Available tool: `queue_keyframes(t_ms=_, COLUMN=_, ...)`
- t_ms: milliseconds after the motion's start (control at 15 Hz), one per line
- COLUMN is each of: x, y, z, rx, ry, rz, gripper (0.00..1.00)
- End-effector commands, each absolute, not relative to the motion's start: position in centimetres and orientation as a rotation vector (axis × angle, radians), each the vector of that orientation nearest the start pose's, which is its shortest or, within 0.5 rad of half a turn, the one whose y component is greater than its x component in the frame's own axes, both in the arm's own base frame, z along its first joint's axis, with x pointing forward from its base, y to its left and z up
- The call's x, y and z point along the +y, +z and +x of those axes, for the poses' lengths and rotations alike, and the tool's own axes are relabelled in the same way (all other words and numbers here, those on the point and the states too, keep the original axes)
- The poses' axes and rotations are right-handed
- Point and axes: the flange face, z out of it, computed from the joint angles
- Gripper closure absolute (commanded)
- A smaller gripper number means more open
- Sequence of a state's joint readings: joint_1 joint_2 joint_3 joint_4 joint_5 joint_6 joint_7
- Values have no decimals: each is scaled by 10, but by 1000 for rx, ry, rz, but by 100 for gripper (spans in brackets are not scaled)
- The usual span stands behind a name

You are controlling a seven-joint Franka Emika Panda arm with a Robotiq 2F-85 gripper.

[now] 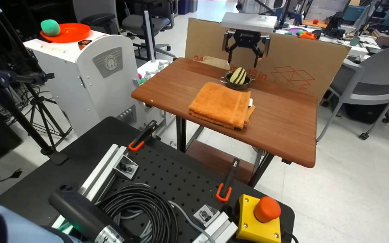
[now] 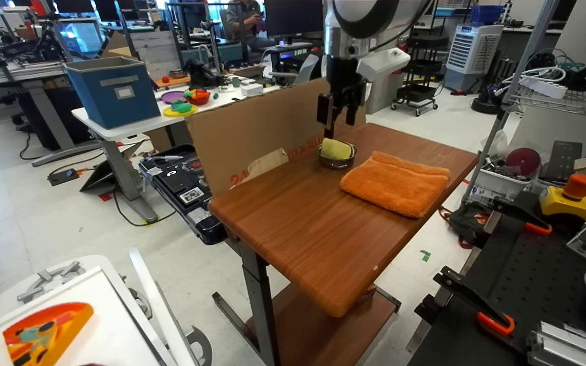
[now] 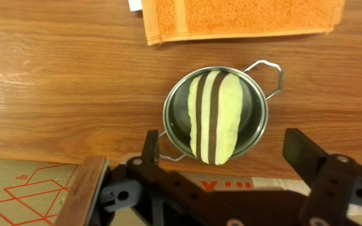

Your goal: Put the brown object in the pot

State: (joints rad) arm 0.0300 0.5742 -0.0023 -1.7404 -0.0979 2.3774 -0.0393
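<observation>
The brown object (image 1: 238, 76), a pale yellow oval with dark brown stripes, rests in the small dark grey pot (image 1: 236, 85) with a shiny rim. In the wrist view the object (image 3: 228, 116) lies lengthwise across the pot (image 3: 253, 100), and its near end laps over the rim. Both also show in an exterior view as the object (image 2: 335, 149) and the pot (image 2: 337, 163). My gripper (image 1: 242, 64) is open and empty above the pot. In the wrist view the gripper's fingers (image 3: 221, 133) stand wide apart, not touching the object.
A folded orange cloth (image 1: 222, 105) lies on the brown table (image 1: 282, 125) beside the pot. A cardboard sheet (image 1: 292, 64) stands upright along the table edge close behind the pot. The pot has a wire handle (image 3: 280, 77) on each side.
</observation>
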Motion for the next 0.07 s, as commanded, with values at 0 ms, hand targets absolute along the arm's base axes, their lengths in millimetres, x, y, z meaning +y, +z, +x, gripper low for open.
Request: queue_keyframes(t_ms=0, x=17, y=258, z=670, rx=-216, ry=-98, rz=-3204, gripper=0)
